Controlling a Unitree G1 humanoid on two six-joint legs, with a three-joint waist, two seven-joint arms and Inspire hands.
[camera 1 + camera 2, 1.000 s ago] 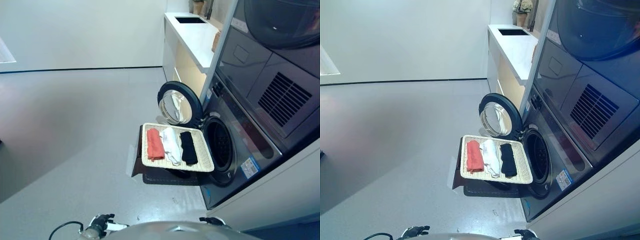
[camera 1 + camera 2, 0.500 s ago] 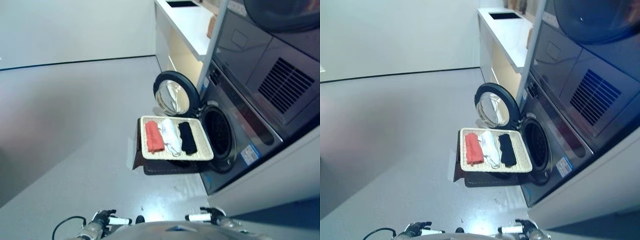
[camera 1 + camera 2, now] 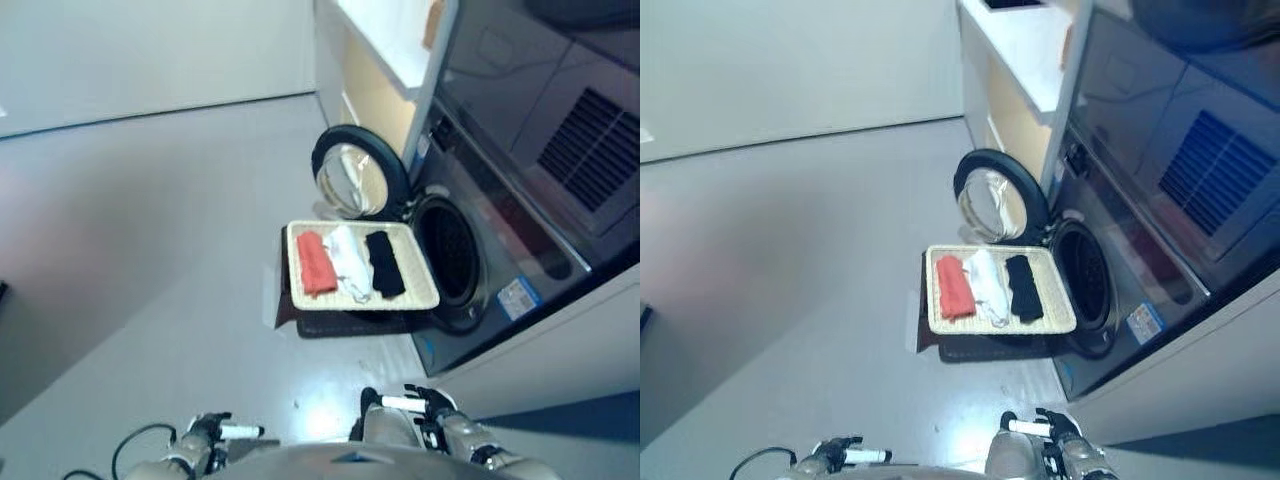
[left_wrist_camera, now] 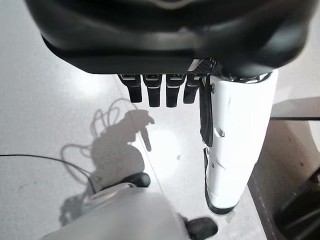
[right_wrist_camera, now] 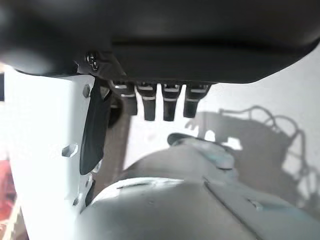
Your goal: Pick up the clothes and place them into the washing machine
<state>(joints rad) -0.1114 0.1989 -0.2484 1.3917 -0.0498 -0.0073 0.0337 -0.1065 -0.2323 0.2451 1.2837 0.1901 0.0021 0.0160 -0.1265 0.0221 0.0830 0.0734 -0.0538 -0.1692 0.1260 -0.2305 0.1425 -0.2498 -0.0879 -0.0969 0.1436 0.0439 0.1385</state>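
A flat wicker basket (image 3: pixel 365 302) rests on a dark stand before the washing machine. A red cloth (image 3: pixel 315 263), a white cloth (image 3: pixel 350 262) and a black cloth (image 3: pixel 384 263) lie folded side by side in it. The machine's round door (image 3: pixel 355 185) stands swung open, and the dark drum opening (image 3: pixel 450 265) is just right of the basket. My left hand (image 3: pixel 215 432) and right hand (image 3: pixel 415 405) hang low at the view's bottom edge, far from the basket. In both wrist views the fingers (image 4: pixel 150 90) (image 5: pixel 160 102) are straight and hold nothing.
A second appliance with a vent grille (image 3: pixel 590 140) sits above the washer. A white counter (image 3: pixel 400 40) runs along the back beside it. Grey floor (image 3: pixel 150 230) spreads wide to the left of the basket.
The camera has tipped down, so the whole scene has shifted. Both hands now show higher at the bottom edge, the right one most. The clothes lie as before.
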